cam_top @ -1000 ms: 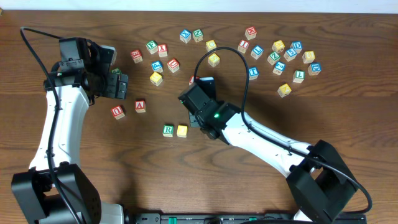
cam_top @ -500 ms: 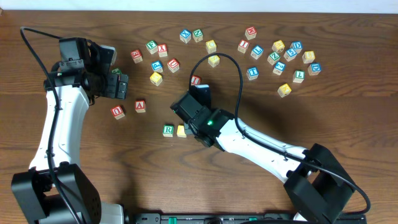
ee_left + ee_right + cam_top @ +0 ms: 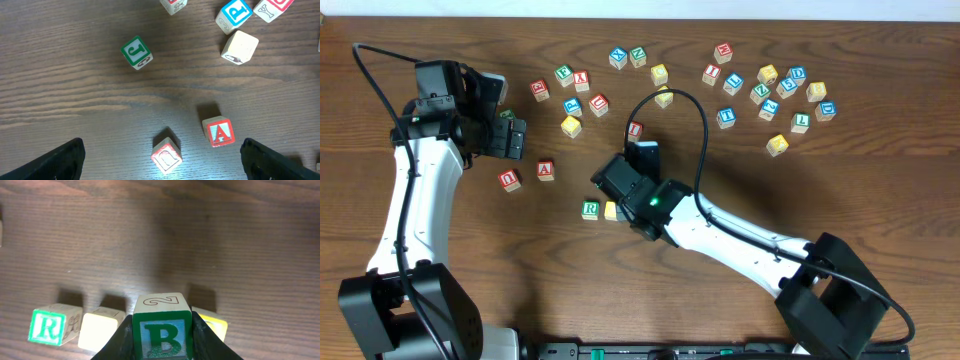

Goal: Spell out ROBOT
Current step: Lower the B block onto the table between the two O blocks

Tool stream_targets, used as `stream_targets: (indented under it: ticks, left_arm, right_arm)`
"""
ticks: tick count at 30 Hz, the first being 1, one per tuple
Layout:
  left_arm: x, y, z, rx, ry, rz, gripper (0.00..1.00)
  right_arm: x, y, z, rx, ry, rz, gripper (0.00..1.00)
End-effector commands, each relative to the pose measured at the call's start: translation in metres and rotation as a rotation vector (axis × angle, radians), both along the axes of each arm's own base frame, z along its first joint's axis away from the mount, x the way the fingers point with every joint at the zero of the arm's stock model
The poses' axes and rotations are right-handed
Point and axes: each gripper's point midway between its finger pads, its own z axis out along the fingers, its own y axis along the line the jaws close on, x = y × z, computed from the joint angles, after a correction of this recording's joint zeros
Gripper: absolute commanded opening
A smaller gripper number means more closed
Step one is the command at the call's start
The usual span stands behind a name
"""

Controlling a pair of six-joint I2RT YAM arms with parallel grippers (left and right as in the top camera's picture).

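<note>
The B cube (image 3: 162,339) sits clamped in the right pincer (image 3: 162,327). Its dark fingers (image 3: 120,340) press on both side faces, the B faces the wrist camera and a 2 shows on top. The bottom edge is cut off, so whether it rests on the desk (image 3: 880,180) cannot be told.

In the right wrist view a row lies just behind it. The R cube (image 3: 47,326) is at the left, a yellow cube (image 3: 100,330) is close against it, and a second yellow cube (image 3: 214,325) peeks out past the right finger. The B stands in front of the gap between the two yellow ones.

From overhead the R cube (image 3: 590,210) and the yellow cube (image 3: 611,210) lie near the middle of the desk. The right pincer's body covers the yellow one's right edge and hides the rest of the row.

The left pincer (image 3: 515,140) hangs over the desk's left side, jaws spread wide and gripping nothing. Its fingers (image 3: 55,162) frame the lower corners of its wrist view. The A cube (image 3: 218,132) and U cube (image 3: 166,155) lie between them, apart from each other, with the J cube (image 3: 136,52) farther off.

Many loose cubes (image 3: 765,95) are scattered along the far side, their letters mostly too small to read.
</note>
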Motion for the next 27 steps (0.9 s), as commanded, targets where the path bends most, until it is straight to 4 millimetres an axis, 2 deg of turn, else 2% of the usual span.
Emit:
stream_targets:
  ticks: [1,7,12,22,27]
  left_arm:
    - [0.005,-0.002,0.004,-0.006,-0.009,-0.012,0.98]
    - [0.005,-0.002,0.004,-0.006,-0.009,-0.012,0.98]
    - [0.005,-0.002,0.004,-0.006,-0.009,-0.012,0.97]
    - [0.005,-0.002,0.004,-0.006,-0.009,-0.012,0.98]
    - [0.005,-0.002,0.004,-0.006,-0.009,-0.012,0.98]
  right_arm:
    - [-0.005,0.005,0.006,0.015,-0.023,-0.017,0.23]
    - [-0.014,0.015,-0.011,0.001,-0.005,-0.006,0.23]
    - [-0.016,0.016,-0.019,-0.015,0.002,-0.009,0.22]
    - [-0.013,0.012,-0.018,-0.026,-0.013,-0.026,0.22]
    - [-0.014,0.004,-0.019,-0.049,-0.015,-0.060,0.22]
